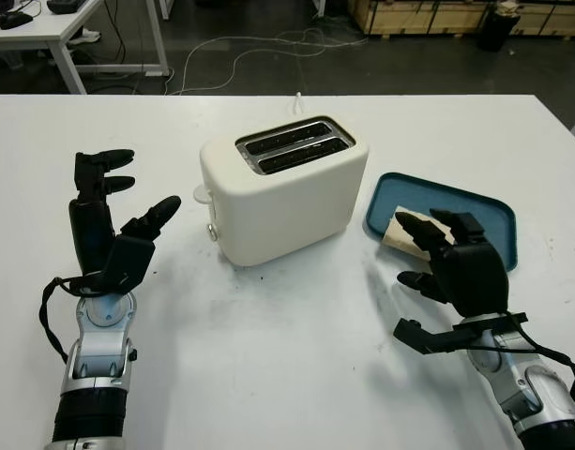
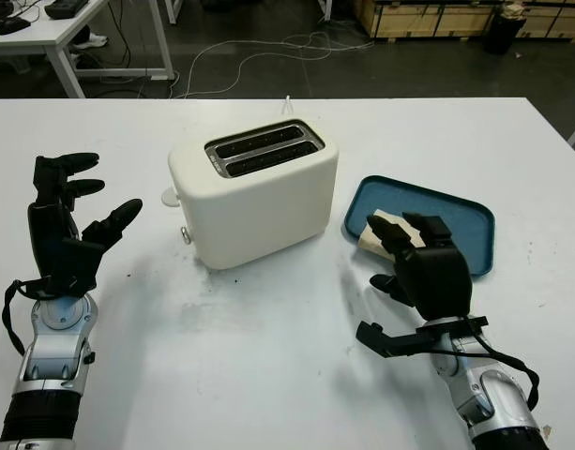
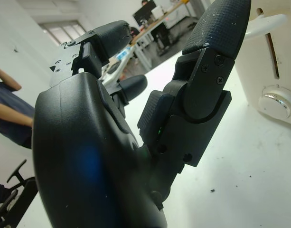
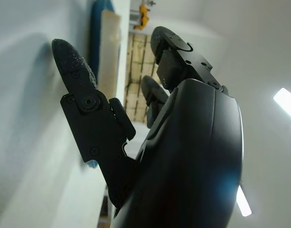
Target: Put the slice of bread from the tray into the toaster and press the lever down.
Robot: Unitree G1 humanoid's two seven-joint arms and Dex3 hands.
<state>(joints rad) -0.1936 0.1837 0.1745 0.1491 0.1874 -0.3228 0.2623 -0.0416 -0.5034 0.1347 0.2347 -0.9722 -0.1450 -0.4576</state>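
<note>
White table [image 1: 296,375] carries everything. Positions below are given relative to the toaster.

Toaster [image 1: 282,192]: cream, two slots on top, standing about mid-table and turned at a slight angle. Both slots look dark and empty. A white lever [image 1: 203,195] sticks out of its left end, with a round metal knob [image 1: 212,232] just below it; the same knob [image 3: 276,100] shows close in the left wrist view. A white cord [image 1: 297,97] leaves the far side of the toaster toward the table's back edge.

Tray [image 1: 484,211]: blue, shallow, lying flat to the right of the toaster, near it but not touching.

Left hand [image 1: 113,220]: to the left of the toaster, apart from it, raised above the table with fingers pointing up and toward the toaster. Open, holding nothing.

Right hand [image 1: 451,262]: to the right of the toaster and nearer the robot, at the near edge of the tray. Open, nothing grasped; its fingertips [image 1: 411,225] reach over the bread, and contact cannot be judged.

Bread slice [image 1: 396,227]: pale, lying in the tray's near left corner, the corner closest to the toaster, partly covered by the right hand's fingers. In the right wrist view the slice [image 4: 110,47] sits just beyond the fingers.
</note>
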